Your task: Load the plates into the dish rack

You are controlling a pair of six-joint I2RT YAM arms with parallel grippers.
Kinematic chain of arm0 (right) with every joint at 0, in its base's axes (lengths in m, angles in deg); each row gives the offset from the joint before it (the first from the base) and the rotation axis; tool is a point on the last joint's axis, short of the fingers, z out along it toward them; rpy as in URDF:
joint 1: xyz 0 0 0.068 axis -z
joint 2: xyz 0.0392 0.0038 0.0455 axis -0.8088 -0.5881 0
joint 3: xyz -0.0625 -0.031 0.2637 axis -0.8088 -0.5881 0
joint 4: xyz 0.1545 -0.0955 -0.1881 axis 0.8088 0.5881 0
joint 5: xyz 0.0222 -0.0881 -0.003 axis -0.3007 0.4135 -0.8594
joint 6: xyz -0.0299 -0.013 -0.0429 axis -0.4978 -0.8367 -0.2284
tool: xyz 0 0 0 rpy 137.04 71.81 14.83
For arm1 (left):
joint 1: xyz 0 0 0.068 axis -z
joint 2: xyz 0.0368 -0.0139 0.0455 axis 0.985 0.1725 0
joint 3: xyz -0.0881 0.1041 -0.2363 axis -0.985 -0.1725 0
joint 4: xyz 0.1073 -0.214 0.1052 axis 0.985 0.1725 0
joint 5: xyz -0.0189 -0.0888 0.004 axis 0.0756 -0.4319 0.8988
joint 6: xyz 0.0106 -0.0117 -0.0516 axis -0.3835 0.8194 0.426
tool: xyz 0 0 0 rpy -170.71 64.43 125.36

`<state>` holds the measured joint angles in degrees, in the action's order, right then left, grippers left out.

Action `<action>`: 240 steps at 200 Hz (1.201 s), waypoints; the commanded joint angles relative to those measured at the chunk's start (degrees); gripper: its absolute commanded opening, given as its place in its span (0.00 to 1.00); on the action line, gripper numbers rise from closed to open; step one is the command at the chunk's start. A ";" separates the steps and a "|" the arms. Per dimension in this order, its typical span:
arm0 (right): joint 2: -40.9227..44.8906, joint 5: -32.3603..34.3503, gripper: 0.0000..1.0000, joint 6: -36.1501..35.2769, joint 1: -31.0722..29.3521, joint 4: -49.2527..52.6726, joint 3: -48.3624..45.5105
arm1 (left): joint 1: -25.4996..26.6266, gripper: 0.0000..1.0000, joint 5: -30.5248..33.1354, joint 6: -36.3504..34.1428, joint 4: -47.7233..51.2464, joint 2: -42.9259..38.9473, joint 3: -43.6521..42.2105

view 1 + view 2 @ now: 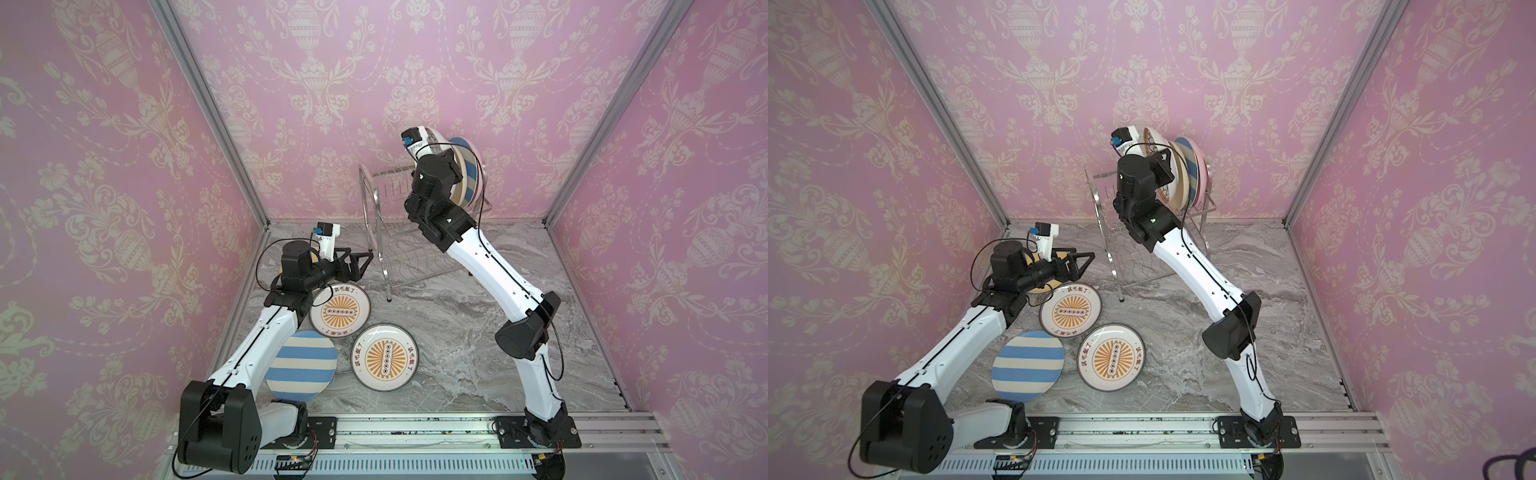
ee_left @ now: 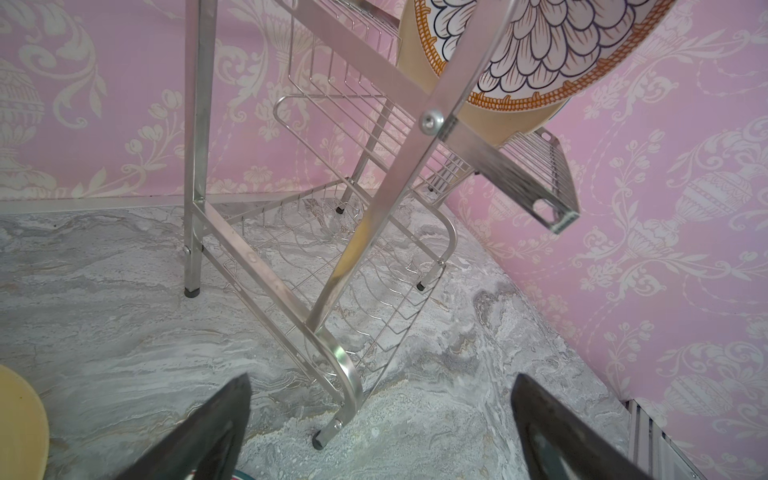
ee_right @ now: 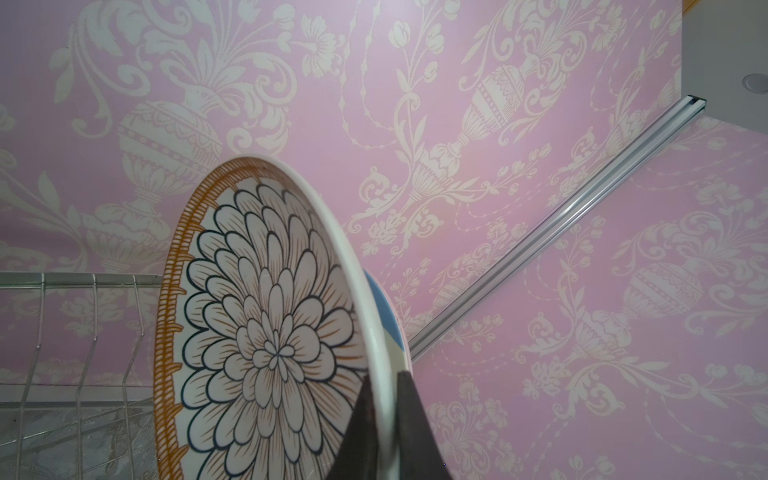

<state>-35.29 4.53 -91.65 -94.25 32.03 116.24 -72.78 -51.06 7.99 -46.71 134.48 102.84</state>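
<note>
Both top views: the right arm hides much of the upper tier of the dish rack (image 1: 376, 216). Two sunburst plates (image 1: 340, 311) and a striped plate (image 1: 301, 365) lie flat on the bench (image 1: 457, 332).

Left wrist: the left hand (image 2: 382, 378) is spread wide and empty, with a yellow plate (image 2: 20, 415) cut off at the edge.

Right wrist: the right hand (image 3: 386, 415) is pinched tight on the petal plate (image 3: 266, 332), which stands upright at the rack. A blue plate (image 3: 376, 291) barely peeks out behind.

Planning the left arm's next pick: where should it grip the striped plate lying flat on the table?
Probably pinch the striped plate's near rim, coming from the base side: it lies flat, one sunburst plate crowds its far edge, another its right.
</note>
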 commanded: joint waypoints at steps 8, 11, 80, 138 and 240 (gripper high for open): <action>2.30 0.63 0.00 1.97 -0.42 -6.06 -0.79 | -0.41 0.99 -1.88 -0.72 -0.59 0.06 -0.53; 2.42 0.65 0.00 1.96 -0.42 -6.34 -1.17 | -0.39 0.99 -1.88 -0.74 -0.55 0.06 -0.54; 4.07 1.62 0.00 6.48 -0.16 -4.14 -5.77 | -0.41 0.99 -1.55 -1.57 0.35 -0.56 -0.53; 4.89 0.09 0.00 6.22 0.63 -4.76 -4.76 | -0.35 0.99 -1.63 -1.11 -0.46 -0.30 -0.70; 3.43 -0.05 0.00 1.92 0.93 -6.28 -0.24 | -0.39 0.99 -2.13 -1.18 -0.16 -0.33 -0.40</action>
<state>-35.18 4.09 -90.16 -93.70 31.96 115.62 -72.78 -51.78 7.97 -46.66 134.48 102.84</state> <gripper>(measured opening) 0.096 0.994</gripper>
